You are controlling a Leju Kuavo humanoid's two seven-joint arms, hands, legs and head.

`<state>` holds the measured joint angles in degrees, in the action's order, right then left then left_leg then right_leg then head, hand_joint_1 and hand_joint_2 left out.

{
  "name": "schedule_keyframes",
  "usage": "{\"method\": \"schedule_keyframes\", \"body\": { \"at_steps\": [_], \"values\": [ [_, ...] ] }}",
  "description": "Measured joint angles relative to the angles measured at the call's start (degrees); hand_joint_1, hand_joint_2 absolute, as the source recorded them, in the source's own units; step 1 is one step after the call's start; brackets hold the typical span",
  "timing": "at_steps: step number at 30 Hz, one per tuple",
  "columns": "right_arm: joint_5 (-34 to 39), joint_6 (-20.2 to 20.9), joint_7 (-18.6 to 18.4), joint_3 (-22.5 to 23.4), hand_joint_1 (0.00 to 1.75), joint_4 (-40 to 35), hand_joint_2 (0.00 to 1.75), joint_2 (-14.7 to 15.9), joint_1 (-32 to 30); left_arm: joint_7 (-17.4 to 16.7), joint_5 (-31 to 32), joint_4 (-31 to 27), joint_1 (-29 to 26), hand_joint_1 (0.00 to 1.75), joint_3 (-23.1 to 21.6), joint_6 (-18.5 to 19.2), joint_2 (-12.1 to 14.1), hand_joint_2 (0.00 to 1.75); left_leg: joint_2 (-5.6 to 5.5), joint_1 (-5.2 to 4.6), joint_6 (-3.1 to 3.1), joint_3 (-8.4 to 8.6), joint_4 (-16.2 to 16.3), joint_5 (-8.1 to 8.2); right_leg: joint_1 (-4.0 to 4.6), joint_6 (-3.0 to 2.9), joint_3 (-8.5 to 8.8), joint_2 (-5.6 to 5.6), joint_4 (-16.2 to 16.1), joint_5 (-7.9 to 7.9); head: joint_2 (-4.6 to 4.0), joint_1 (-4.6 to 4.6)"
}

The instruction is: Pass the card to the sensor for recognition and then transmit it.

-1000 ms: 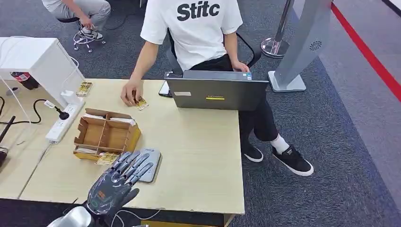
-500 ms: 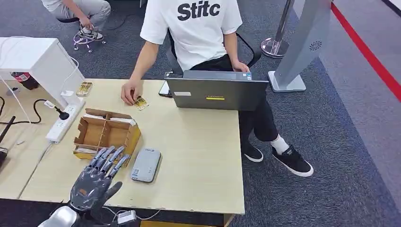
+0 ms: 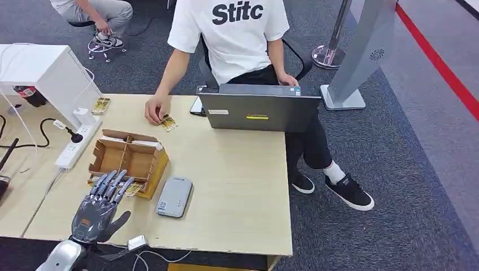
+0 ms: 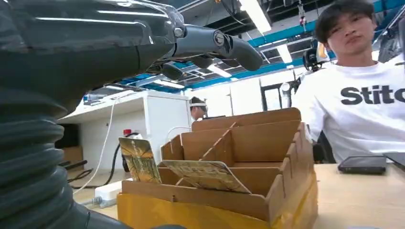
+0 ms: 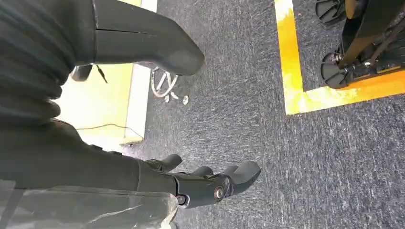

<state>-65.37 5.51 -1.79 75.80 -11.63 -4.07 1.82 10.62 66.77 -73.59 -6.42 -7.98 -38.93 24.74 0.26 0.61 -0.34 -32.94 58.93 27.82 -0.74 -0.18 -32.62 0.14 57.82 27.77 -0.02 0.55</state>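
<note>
At the far left of the head view a white power strip (image 3: 73,148) lies along the edge of the pale wooden table (image 3: 237,186), its black cable trailing off to the left. Lower left, the robot's left hand (image 3: 97,208) reaches in over the near table edge, its fingers (image 3: 112,185) spread apart and holding nothing, their tips just at the near wall of the brown cardboard divider box (image 3: 129,161). That pose reads as an approach to pick a card. In the left wrist view two yellow patterned cards show at the box's near side: a card standing almost upright (image 4: 139,160) and a card leaning flat across the front compartment (image 4: 205,175), both tilted up so that fingers can get under an edge.

Just right of the box, in the lower middle of the head view, lies the grey rounded card sensor (image 3: 174,196), placed close, likely so a lifted card travels only a short way.

Higher, at middle left, a seated person's hand (image 3: 155,110) rests beside another yellow card (image 3: 168,123), presumably where cards are to be passed on. To the right stands a grey laptop (image 3: 258,110).

The right hand (image 5: 210,183) hangs over dark carpet, fingers loosely apart, empty.
</note>
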Motion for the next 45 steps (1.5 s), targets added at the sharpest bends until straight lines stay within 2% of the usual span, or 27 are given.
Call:
{"method": "schedule_keyframes", "body": {
  "at_steps": [7, 16, 17, 35, 39, 43, 45],
  "values": [
    [-0.7, 0.0, 0.1, 0.0, 0.00, 0.0, 1.75, 0.0, 0.1, 3.3, -0.7, 3.9, 2.8, 0.00, 1.9, -0.3, -1.6, 1.75, 0.00, 0.00, 0.00, 0.00, 0.0, 0.00, 0.00, 0.00, 0.00, -0.01, 0.0, 0.00, 0.00, 0.00],
    [-1.2, 0.1, 0.3, 0.0, 0.00, 0.0, 1.75, 0.0, 0.1, 3.9, 0.5, 8.4, 6.7, 0.00, 2.2, -0.1, -2.6, 1.75, -0.01, 0.00, 0.00, 0.00, 0.0, 0.00, 0.00, 0.00, 0.01, -0.04, 0.0, -0.01, 0.00, 0.00],
    [-1.2, 0.1, 0.3, 0.0, 0.00, 0.0, 1.75, 0.0, 0.1, 3.9, 0.6, 8.7, 7.0, 1.71, 2.2, 0.0, -2.7, 1.75, -0.01, 0.00, 0.00, 0.00, 0.0, 0.00, 0.00, 0.00, 0.00, -0.04, 0.0, -0.01, 0.00, -0.02],
    [-3.7, -0.3, 0.3, -0.5, 0.00, 0.0, 1.75, 0.2, 0.1, 4.7, -0.9, 10.8, 9.0, 1.75, 2.2, -0.1, -3.7, 1.75, 0.00, 0.00, 0.00, 0.01, 0.0, 0.00, 0.00, 0.00, -0.01, -0.03, 0.0, 0.00, 0.00, 0.00],
    [-4.3, -1.0, 0.4, -0.7, 0.00, 0.0, 1.75, 0.5, 0.1, 5.9, -4.9, 7.8, 9.7, 1.75, 2.2, 0.8, -2.7, 1.75, -0.03, 0.00, 0.01, 0.01, 0.0, -0.02, 0.00, -0.01, 0.00, -0.04, 0.0, -0.01, 0.00, -0.02],
    [-4.5, -1.0, 0.5, -1.0, 0.00, 0.0, 1.75, 0.5, 0.1, 5.9, -6.3, 4.9, 10.9, 1.75, 2.3, 0.9, -2.0, 1.75, -0.04, 0.01, -0.04, 0.02, 0.0, -0.06, 0.00, -0.01, -0.02, -0.05, 0.0, -0.01, 0.00, -0.02],
    [-4.5, -1.0, 0.6, -1.0, 0.00, 0.0, 1.75, 0.6, 0.1, 5.8, -7.8, 2.7, 12.4, 1.75, 2.6, 2.5, -1.3, 1.75, -0.06, 0.01, -0.04, 0.01, 0.0, -0.07, 0.01, -0.01, -0.02, -0.06, 0.0, -0.02, 0.00, 0.00]
  ]
}}
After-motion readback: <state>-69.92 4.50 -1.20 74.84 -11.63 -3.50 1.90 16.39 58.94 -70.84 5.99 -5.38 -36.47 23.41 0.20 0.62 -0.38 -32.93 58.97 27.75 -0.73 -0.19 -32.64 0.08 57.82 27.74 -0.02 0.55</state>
